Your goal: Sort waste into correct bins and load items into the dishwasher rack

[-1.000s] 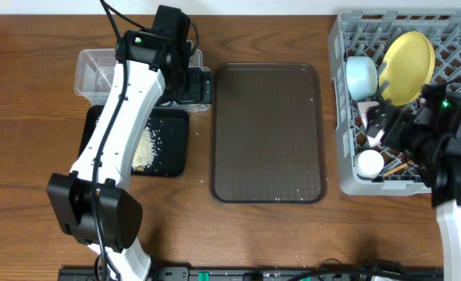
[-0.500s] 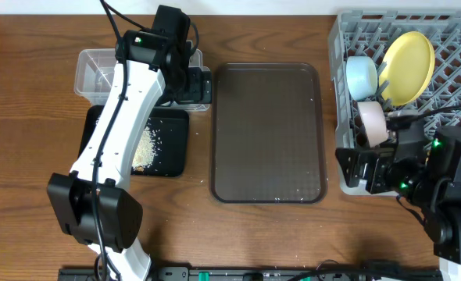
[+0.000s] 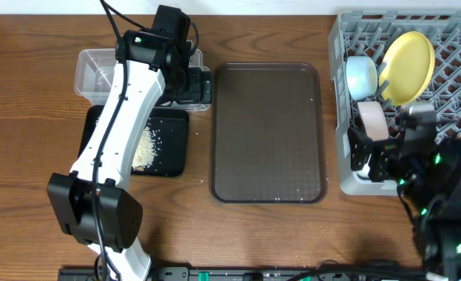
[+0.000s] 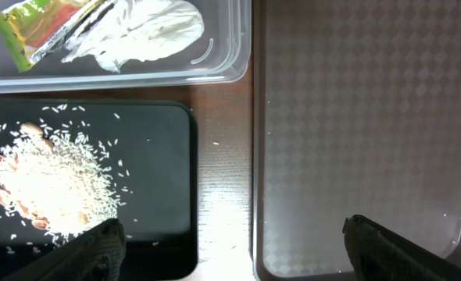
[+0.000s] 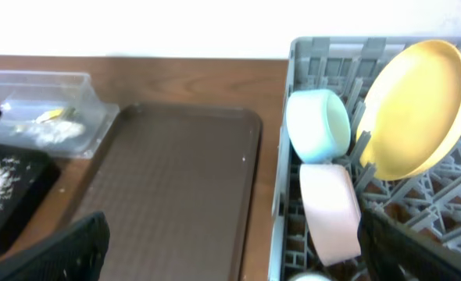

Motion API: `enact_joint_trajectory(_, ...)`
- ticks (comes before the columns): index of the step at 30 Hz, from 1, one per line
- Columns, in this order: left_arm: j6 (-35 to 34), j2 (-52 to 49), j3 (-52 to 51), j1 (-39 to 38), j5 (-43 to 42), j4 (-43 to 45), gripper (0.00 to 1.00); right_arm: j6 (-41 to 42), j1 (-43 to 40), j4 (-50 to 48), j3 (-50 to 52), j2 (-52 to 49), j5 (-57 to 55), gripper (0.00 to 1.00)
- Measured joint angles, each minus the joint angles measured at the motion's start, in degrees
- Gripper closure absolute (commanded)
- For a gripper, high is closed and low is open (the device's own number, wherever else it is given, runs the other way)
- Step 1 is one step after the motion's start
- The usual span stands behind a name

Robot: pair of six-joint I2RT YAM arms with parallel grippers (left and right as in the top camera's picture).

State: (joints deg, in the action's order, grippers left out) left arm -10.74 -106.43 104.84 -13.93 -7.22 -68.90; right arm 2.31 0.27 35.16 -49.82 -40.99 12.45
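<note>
The grey dishwasher rack point(image 3: 453, 39) at the right holds the yellow plate point(image 3: 409, 65), the light blue bowl point(image 3: 362, 76) and a pale bowl point(image 3: 373, 120), all on edge. They also show in the right wrist view: plate point(image 5: 416, 105), blue bowl point(image 5: 316, 125), pale bowl point(image 5: 330, 209). The clear tub point(image 4: 215, 66) holds the green-and-orange wrapper point(image 4: 39, 31) and white paper point(image 4: 148, 27). The black tray point(image 4: 160, 172) holds rice scraps point(image 4: 51, 183). My left gripper point(image 4: 230, 250) is open and empty above the gap between black tray and brown tray. My right gripper point(image 5: 230, 250) is open and empty at the rack's near left corner. Cup and chopsticks are hidden.
A large dark brown serving tray point(image 3: 268, 133) lies in the middle of the wooden table, with a few crumbs on it. The left arm point(image 3: 125, 117) stretches over the black tray point(image 3: 168, 156) and part of the clear tub point(image 3: 98, 66).
My right arm has pulled back out of the rack towards the front edge and turned. The pale bowl now shows standing in the rack. The left arm has not moved.
</note>
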Motion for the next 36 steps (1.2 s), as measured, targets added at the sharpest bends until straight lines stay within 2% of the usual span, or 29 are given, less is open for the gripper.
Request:
enact_joint_trajectory(6,0.0,0.0,0.0,0.0,0.0,0.0,0.09,-0.17,0.02,-15.69,20.68,14.82,-1.33,0.01)
enact_joint_trajectory(15,0.0,0.0,0.0,0.0,0.09,-0.02,0.09,-0.17,2.56,-24.5,43.28,34.69,-4.0,0.01)
enact_joint_trajectory(22,0.0,0.0,0.0,0.0,0.11,-0.02,0.09,-0.2,2.84,-26.69,46.99,39.95,-5.22,0.01)
enact_joint_trajectory(36,0.0,0.0,0.0,0.0,0.11,-0.02,0.09,-0.2,5.92,-27.39,47.06,40.17,-6.08,0.01)
